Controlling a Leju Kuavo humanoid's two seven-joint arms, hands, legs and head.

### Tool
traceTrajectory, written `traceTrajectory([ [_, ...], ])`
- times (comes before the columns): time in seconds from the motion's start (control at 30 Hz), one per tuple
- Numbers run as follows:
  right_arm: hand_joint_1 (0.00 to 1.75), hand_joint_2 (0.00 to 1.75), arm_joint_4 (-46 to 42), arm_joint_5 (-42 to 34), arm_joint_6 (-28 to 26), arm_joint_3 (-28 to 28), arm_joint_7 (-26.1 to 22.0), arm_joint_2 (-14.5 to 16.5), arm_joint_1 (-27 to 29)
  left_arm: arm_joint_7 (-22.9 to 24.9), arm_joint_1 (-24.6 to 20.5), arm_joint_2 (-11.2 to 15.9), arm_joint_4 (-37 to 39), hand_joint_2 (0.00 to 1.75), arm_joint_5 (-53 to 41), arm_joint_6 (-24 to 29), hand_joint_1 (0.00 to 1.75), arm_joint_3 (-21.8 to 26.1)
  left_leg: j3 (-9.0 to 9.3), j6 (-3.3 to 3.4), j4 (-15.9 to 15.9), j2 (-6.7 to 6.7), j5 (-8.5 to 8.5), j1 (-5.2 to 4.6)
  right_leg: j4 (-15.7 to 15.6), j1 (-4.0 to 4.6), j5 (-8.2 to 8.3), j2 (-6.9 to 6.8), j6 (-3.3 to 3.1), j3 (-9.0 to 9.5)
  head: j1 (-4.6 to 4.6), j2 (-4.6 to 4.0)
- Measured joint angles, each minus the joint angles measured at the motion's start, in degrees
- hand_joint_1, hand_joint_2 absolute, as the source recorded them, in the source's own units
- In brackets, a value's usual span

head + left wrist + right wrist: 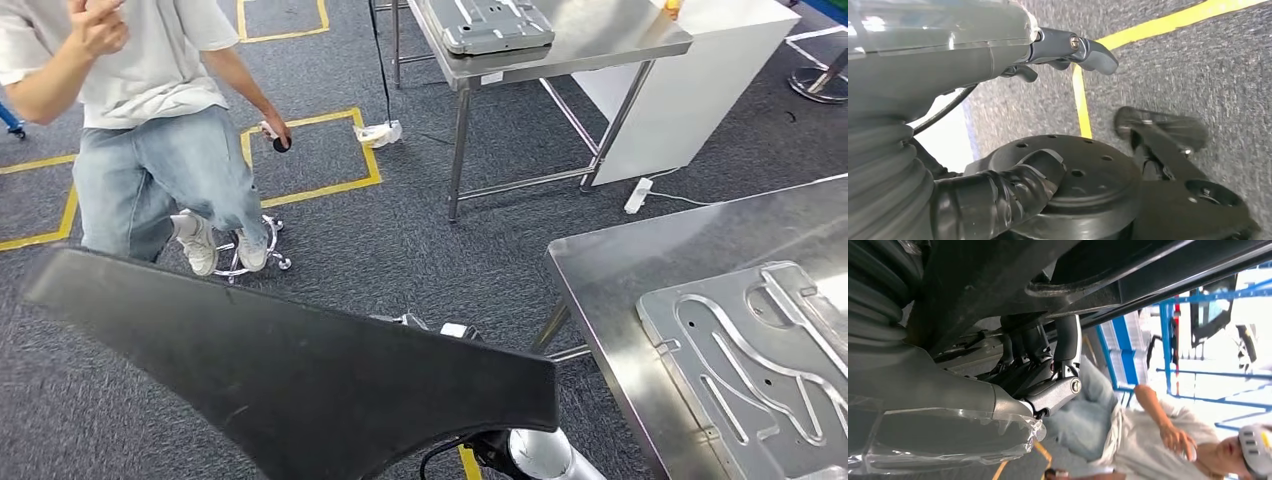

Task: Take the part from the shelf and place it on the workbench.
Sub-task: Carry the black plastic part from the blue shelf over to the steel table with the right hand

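- Holding the black part (300, 370) from below with my right hand (1048, 380), fingers curled up against its underside, I carry it low in front of me, just beside the near corner of the steel surface (600, 270) and not yet over it.
- My left hand (1058, 55) hangs toward the carpet with thumb and fingers apart and nothing between them, so I judge the long part rides on one grip, set near the end closest to the surface.
- The far end reaches well away from the surface. It could droop or twist in my fingers and slip.
- Swinging it across, the near end could knock the surface's corner or edge.
- A grey grooved plate (760, 360) lies on the surface. Setting the part down on it could scrape or leave it rocking.
- A person (150, 120) sits beyond the part's far end, well away from the surface. A wide turn might sweep that way.
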Motion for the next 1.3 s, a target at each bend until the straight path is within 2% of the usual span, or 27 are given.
traceTrajectory([
  [0.07,1.61,1.75,-0.01,0.0,0.03,0.0,0.01,0.02,-0.08,0.03,0.11,-0.07,0.16,1.75,-0.01,-0.04,0.0,0.08,2.25,0.09,-5.49,-2.52,1.88,0.36,1.01,-0.1,-0.34,1.39,0.68,-0.73,0.02,0.0],
  [0.1,1.61,1.75,-0.02,0.0,0.05,0.0,0.02,0.03,-0.1,0.03,0.11,-0.11,0.2,1.75,-0.03,-0.07,0.0,0.11,2.48,0.31,-6.27,-3.31,1.79,0.37,1.28,-0.1,-0.33,1.96,1.05,-1.16,0.03,0.0],
  [0.17,1.61,1.75,-0.03,0.0,0.09,0.0,0.02,0.03,-0.07,0.04,0.06,-0.19,0.22,1.75,-0.08,-0.08,0.0,0.17,2.42,1.14,-6.48,-2.24,1.98,0.25,1.3,-0.22,-0.05,3.05,1.75,-1.7,0.02,0.0],
  [0.2,1.61,1.75,-0.04,0.0,0.08,0.0,0.02,0.03,-0.05,0.04,0.05,-0.21,0.22,1.75,-0.09,-0.07,0.0,0.19,2.51,1.56,-6.72,-1.54,2.18,0.25,1.59,-0.18,-0.25,2.6,2.04,-1.93,0.06,0.0],
  [0.23,1.61,1.75,-0.05,0.0,0.08,0.0,0.02,0.02,-0.06,0.09,0.11,-0.22,0.22,1.75,-0.12,-0.01,0.0,0.2,2.6,2.0,-6.99,-0.75,2.36,0.29,2.72,-0.14,-1.01,1.43,2.29,-2.52,0.12,0.0],
  [0.3,1.61,1.75,-0.04,0.0,0.07,0.0,0.02,0.02,-0.13,0.45,0.29,-0.22,0.22,1.75,-0.15,0.27,0.0,0.22,2.67,2.57,-7.31,0.75,2.5,0.18,8.16,-0.07,-4.12,-2.03,2.69,-5.09,0.26,0.0],
  [0.33,1.61,1.75,0.02,0.0,0.08,0.0,0.02,0.02,-0.15,0.85,0.42,-0.22,0.21,1.75,-0.19,0.52,0.0,0.24,2.65,2.73,-7.32,1.53,2.45,0.06,11.79,-0.15,-5.8,-3.1,2.87,-6.86,0.29,0.0],
  [0.37,1.61,1.75,0.13,0.0,0.1,0.0,0.02,0.02,-0.15,1.34,0.55,-0.21,0.21,1.75,-0.26,0.74,0.0,0.25,2.65,2.8,-7.31,2.33,2.38,-0.04,14.76,-0.23,-6.84,-3.61,2.99,-8.31,0.29,0.0],
  [0.4,1.61,1.75,0.24,0.0,0.13,0.0,0.02,0.02,-0.14,1.83,0.66,-0.2,0.2,1.75,-0.36,0.9,0.0,0.25,2.67,2.83,-7.31,3.13,2.31,-0.09,16.18,-0.28,-6.97,-3.88,3.05,-8.99,0.28,0.0],
  [0.43,1.61,1.75,0.34,-0.01,0.16,0.0,0.02,0.02,-0.14,2.2,0.73,-0.19,0.19,1.75,-0.45,0.99,0.0,0.25,2.73,2.82,-7.31,3.88,2.22,-0.1,15.44,-0.29,-6.06,-4.1,3.02,-8.58,0.29,0.0],
  [0.47,1.61,1.75,0.4,-0.02,0.19,0.0,0.02,0.02,-0.15,2.45,0.76,-0.19,0.17,1.75,-0.53,0.99,0.0,0.24,2.85,2.75,-7.31,4.53,2.12,-0.1,12.67,-0.24,-4.39,-4.56,2.89,-7.06,0.28,0.0],
  [0.53,1.61,1.75,0.42,-0.04,0.22,0.0,0.03,0.03,-0.25,2.68,0.74,-0.19,0.14,1.75,-0.58,0.95,0.0,0.22,3.2,2.45,-7.29,5.58,1.82,-0.23,4.99,0.23,-1.31,-6.83,2.3,-2.85,0.29,0.0],
  [0.6,1.61,1.75,0.42,-0.08,0.25,0.0,0.03,0.1,-0.43,2.87,0.74,-0.19,0.08,1.75,-0.57,0.87,0.0,0.19,3.5,1.95,-7.27,6.5,1.53,-0.41,1.07,0.85,-0.44,-8.21,1.6,-0.89,0.28,0.0],
  [0.67,1.61,1.75,0.43,-0.15,0.28,0.0,0.03,0.18,-0.52,3.19,0.69,-0.18,-0.11,1.75,-0.52,0.78,0.0,0.16,3.87,1.37,-7.42,7.56,1.33,-0.52,0.68,1.0,-0.44,-7.21,1.03,-0.93,0.27,0.0],
  [0.7,1.61,1.75,0.43,-0.18,0.31,0.0,0.04,0.22,-0.51,3.33,0.67,-0.12,-0.25,1.75,-0.47,0.75,0.0,0.15,4.02,1.07,-7.25,7.32,1.05,-0.47,0.37,0.84,-0.28,-6.61,0.76,-0.76,0.27,0.0],
  [0.73,1.61,1.75,0.44,-0.22,0.36,0.01,0.07,0.28,-0.58,3.44,0.66,-0.04,-0.37,1.75,-0.41,0.74,0.0,0.14,3.85,0.8,-6.48,6.37,0.39,-0.39,0.04,0.61,-0.11,-6.03,0.41,-0.54,0.26,0.0],
  [0.8,1.61,1.75,0.54,-0.33,0.52,0.02,0.09,0.57,-0.78,3.52,0.76,0.12,-0.49,1.75,-0.24,0.74,0.0,0.12,1.62,0.38,-1.46,3.3,-2.54,-0.19,-0.44,0.2,0.13,-4.96,-0.17,-0.15,0.24,0.0],
  [0.87,1.61,1.75,0.75,-0.43,0.74,0.02,0.1,0.81,-0.92,3.58,0.82,0.23,-0.5,1.75,-0.14,0.76,0.0,0.1,-2.06,0.1,5.8,1.87,-5.6,-0.17,-0.38,0.14,0.1,-3.73,-0.42,-0.12,0.22,0.0],
  [0.9,1.61,1.75,0.9,-0.45,0.86,0.02,0.11,0.85,-0.91,3.62,0.83,0.29,-0.5,1.75,-0.12,0.77,0.0,0.1,-3.23,-0.02,7.84,1.74,-5.82,-0.14,-0.29,0.13,0.06,-2.98,-0.43,-0.1,0.21,0.0],
  [0.93,1.61,1.75,1.03,-0.46,0.96,0.02,0.12,0.85,-0.9,3.66,0.84,0.34,-0.5,1.75,-0.08,0.78,0.0,0.1,-3.48,-0.09,7.87,1.67,-4.9,-0.09,-0.13,0.08,-0.01,-2.15,-0.38,-0.08,0.21,0.0],
  [0.97,1.61,1.75,1.14,-0.49,1.04,0.02,0.13,0.86,-0.91,3.72,0.91,0.41,-0.5,1.75,-0.02,0.79,0.0,0.1,-2.69,-0.13,5.69,1.45,-2.93,-0.01,0.12,-0.01,-0.12,-1.26,-0.24,-0.06,0.2,0.0],
  [1.0,1.61,1.75,1.2,-0.52,1.09,0.02,0.13,0.88,-0.91,3.76,0.99,0.48,-0.5,1.75,0.03,0.81,0.0,0.1,-1.2,-0.15,1.97,0.75,-0.59,0.14,0.49,-0.13,-0.33,-0.44,-0.03,-0.08,0.2,0.0],
  [1.07,1.61,1.75,1.23,-0.61,1.12,0.03,0.15,0.98,-0.99,3.8,1.1,0.57,-0.49,1.75,0.17,0.86,0.0,0.08,1.41,-0.08,-4.15,-1.85,1.88,0.43,1.41,-0.18,-0.78,0.92,0.59,-0.51,0.22,0.0],
  [1.13,1.61,1.75,1.26,-0.76,1.13,0.04,0.17,1.09,-1.06,3.73,0.92,0.58,-0.48,1.75,0.36,0.89,0.0,0.07,2.03,0.33,-5.66,-3.16,1.81,0.39,1.85,-0.2,-0.8,2.01,1.28,-1.14,0.24,0.0],
  [1.2,1.61,1.75,1.27,-0.96,1.14,0.04,0.17,1.13,-1.07,3.58,0.67,0.58,-0.48,1.75,0.55,0.83,0.0,0.08,2.14,1.06,-6.02,-1.99,2.11,0.36,1.85,-0.38,-0.63,2.78,1.91,-1.5,0.24,0.0],
  [1.23,1.61,1.75,1.27,-1.04,1.14,0.04,0.17,1.13,-1.1,3.5,0.63,0.59,-0.47,1.75,0.59,0.8,0.0,0.08,2.27,1.49,-6.3,-1.28,2.28,0.4,2.44,-0.35,-1.04,1.97,2.18,-1.85,0.31,0.0],
  [1.3,1.61,1.75,1.31,-1.12,1.14,0.04,0.17,1.14,-1.21,3.41,0.64,0.6,-0.38,1.75,0.66,0.79,0.0,0.09,2.44,2.19,-6.74,0.28,2.48,0.43,6.74,-0.22,-3.53,-1.22,2.62,-3.98,0.43,0.0],
])
